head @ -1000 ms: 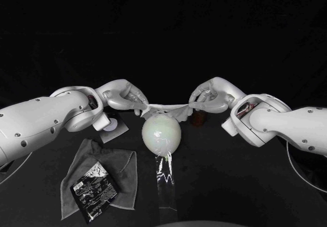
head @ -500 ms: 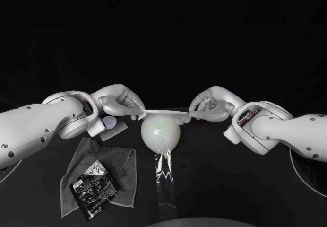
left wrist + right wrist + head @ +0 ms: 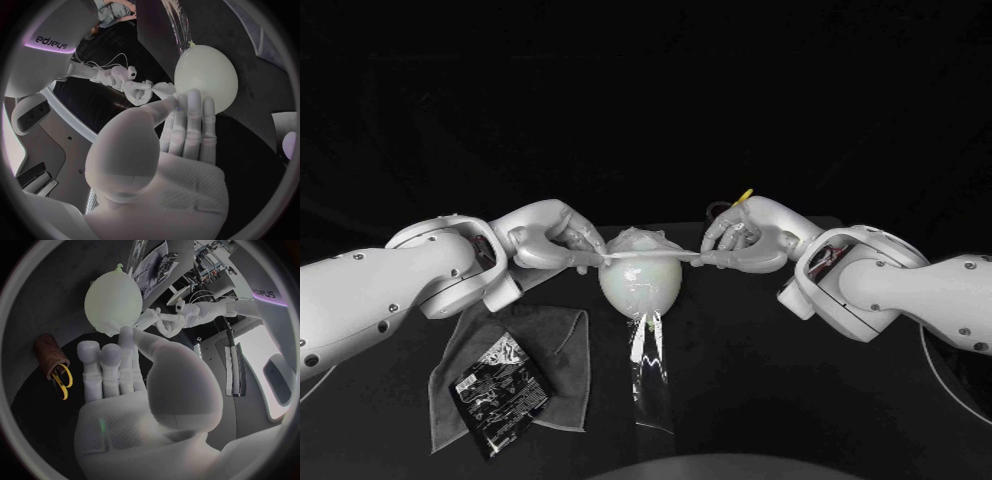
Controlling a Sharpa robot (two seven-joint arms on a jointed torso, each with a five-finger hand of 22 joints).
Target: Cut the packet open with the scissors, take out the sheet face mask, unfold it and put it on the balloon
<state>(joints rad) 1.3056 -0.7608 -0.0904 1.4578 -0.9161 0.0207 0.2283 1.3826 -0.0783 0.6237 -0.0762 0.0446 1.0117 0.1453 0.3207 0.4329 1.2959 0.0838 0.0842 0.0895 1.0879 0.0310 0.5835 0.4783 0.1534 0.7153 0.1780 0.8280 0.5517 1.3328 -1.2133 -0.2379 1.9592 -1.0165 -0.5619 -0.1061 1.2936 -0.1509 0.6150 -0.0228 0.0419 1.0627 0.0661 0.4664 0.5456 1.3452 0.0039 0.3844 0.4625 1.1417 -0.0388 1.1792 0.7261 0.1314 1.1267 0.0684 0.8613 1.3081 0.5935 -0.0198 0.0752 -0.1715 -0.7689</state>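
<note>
**Step in hand:** by your judgement the last one, laying the sheet face mask (image 3: 653, 256) on the balloon (image 3: 642, 285).

**Mask:** out of its wrapper, drawn into a band across the balloon's top and seemingly touching it. Part is bunched just behind the top, so it is not fully spread.

**Left hand** (image 3: 557, 240): just left of the balloon, thumb and fingers pinched on one end of the mask.

**Right hand** (image 3: 740, 240): just right of the balloon, pinched on the other end.

**Next move:** you would bring both hands down and forward together over the balloon's near face. Keep the sheet taut and centred, and let go only once it clings. The balloon looks light and may shift under an uneven pull.

**Surface:** black table (image 3: 776, 400).
- A grey cloth (image 3: 538, 335) lies front-left of the balloon, with the packet (image 3: 499, 392) on it.
- A clear strip (image 3: 648, 375) runs forward from the balloon's neck.
- Yellow-handled scissors (image 3: 61, 381) stand in a brown holder (image 3: 49, 354) behind-right of the balloon.

**Room:** dark beyond the balloon.
</note>
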